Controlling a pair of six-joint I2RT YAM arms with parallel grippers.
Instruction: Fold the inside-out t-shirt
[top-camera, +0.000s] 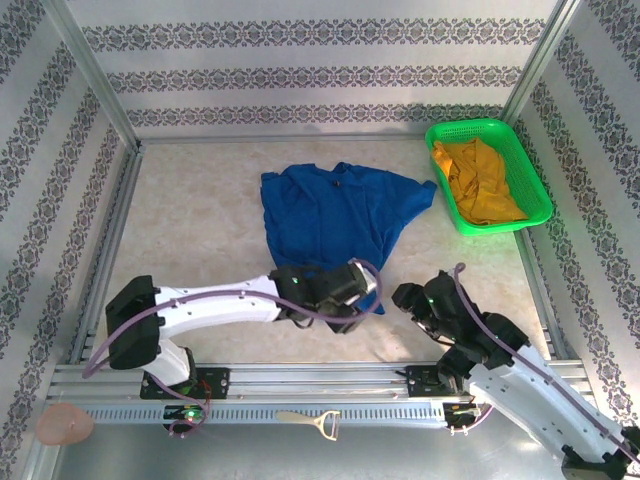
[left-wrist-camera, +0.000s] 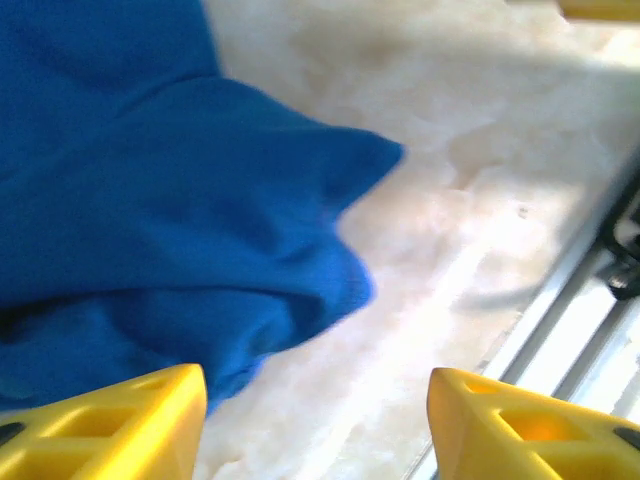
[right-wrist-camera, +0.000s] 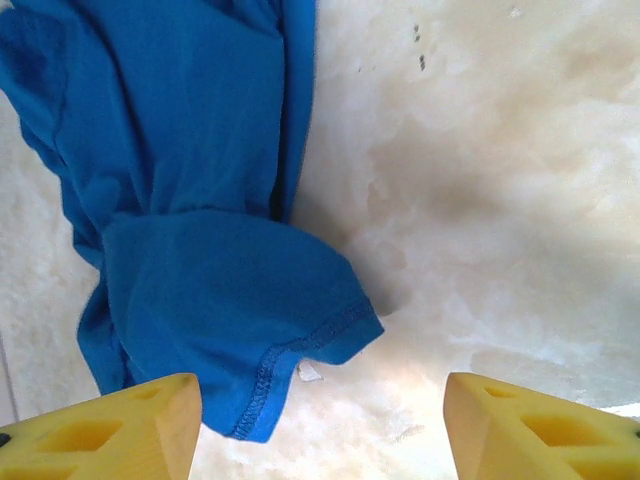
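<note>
The blue t-shirt (top-camera: 335, 210) lies loosely spread and rumpled on the pale table (top-camera: 190, 230), around the middle and towards the far side, with its near edge reaching under the front of the left arm. The left gripper (left-wrist-camera: 315, 405) hangs low over that near edge with its yellow fingers (left-wrist-camera: 120, 420) spread apart and nothing between them. A fold of blue cloth lies just beside one finger, and bare table shows under the gap. The right gripper (right-wrist-camera: 320, 425) sits just right of the shirt's near corner, also spread wide and empty. Its wrist camera looks down on a stitched hem with a small white tag poking out, close ahead of the fingers but not touching them. A green basket (top-camera: 470, 126) stands at the table's far right corner, close beside the shirt, with a mustard-yellow garment (top-camera: 478, 180) heaped inside.
</note>
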